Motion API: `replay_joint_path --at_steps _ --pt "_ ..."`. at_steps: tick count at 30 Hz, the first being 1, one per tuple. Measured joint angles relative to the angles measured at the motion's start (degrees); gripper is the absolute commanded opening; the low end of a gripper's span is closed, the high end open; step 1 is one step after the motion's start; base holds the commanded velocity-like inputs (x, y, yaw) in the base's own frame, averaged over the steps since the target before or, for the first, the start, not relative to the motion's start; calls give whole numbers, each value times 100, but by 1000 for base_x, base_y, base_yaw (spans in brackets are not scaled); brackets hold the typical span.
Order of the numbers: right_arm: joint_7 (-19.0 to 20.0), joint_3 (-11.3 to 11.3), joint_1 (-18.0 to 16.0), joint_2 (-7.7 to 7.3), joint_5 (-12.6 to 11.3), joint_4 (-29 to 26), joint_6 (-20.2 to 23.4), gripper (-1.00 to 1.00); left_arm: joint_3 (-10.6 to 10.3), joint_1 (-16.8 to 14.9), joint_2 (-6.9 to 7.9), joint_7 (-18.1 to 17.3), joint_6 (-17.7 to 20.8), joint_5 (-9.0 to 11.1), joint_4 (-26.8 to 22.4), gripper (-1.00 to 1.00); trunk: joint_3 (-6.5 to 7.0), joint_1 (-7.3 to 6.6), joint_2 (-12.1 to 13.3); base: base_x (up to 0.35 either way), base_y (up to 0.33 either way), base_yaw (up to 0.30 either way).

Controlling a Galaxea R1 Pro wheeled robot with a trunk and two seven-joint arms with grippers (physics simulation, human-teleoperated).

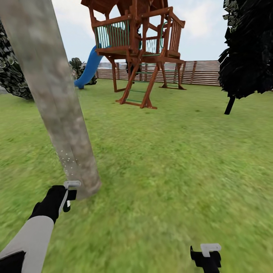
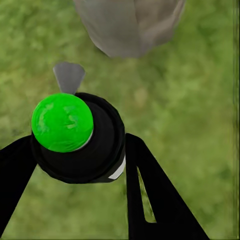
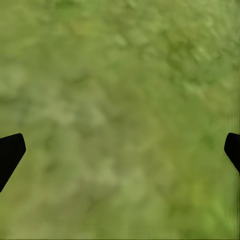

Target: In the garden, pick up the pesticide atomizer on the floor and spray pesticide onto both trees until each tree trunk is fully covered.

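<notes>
A thick, leaning, mottled grey-brown tree trunk (image 1: 57,98) rises from the grass (image 1: 170,170) at the near left and runs out of the top of the head view, so it blocks a strip of the left side of the lawn. Faint pale specks lie on its lower part, just above the left gripper (image 1: 68,197), which sits right beside the base of the trunk. Farther off, in the middle of the garden, stands a wooden play tower (image 1: 140,49) with a blue slide (image 1: 89,68) on its left; behind it runs the reddish-brown slatted fence (image 1: 201,72). A dark conifer (image 1: 246,49) stands at the far right and a dark bush (image 1: 11,72) shows behind the trunk at the left edge. The right gripper (image 1: 206,258) hangs low at the near right, well apart from the trunk, over bare grass. The left wrist view adds what the head view hides: the pesticide atomizer (image 2: 75,135), a black body with a bright green cap and a grey nozzle toward the trunk's foot (image 2: 130,25), is clamped between the left gripper's black fingers (image 2: 155,200). In the right wrist view the fingertips (image 3: 10,152) sit at opposite edges, spread wide with nothing but lawn between them.
</notes>
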Motion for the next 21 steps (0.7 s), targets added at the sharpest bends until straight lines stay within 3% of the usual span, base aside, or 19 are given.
replay_joint_path --at_steps 4,11,13,17,21 --pt "0 0 -1 1 0 2 0 100 33 11 21 11 -21 -20 -12 -100 0 0 0 208 -149 234" --pt "1 -1 -1 1 0 1 1 100 61 225 23 11 -110 2 74 -100 0 3 0 19 -15 276" --pt "1 0 -1 1 0 2 0 100 53 238 -3 11 -179 18 323 -100 0 3 0 37 -159 165" --pt "-1 0 0 0 0 0 -1 100 46 236 -17 18 -1023 21 829 -100 0 1 0 136 -251 22" --pt "-1 0 0 -9 0 0 -1 100 45 235 -53 19 -1088 -2 880 -100 0 1 0 163 -257 0"
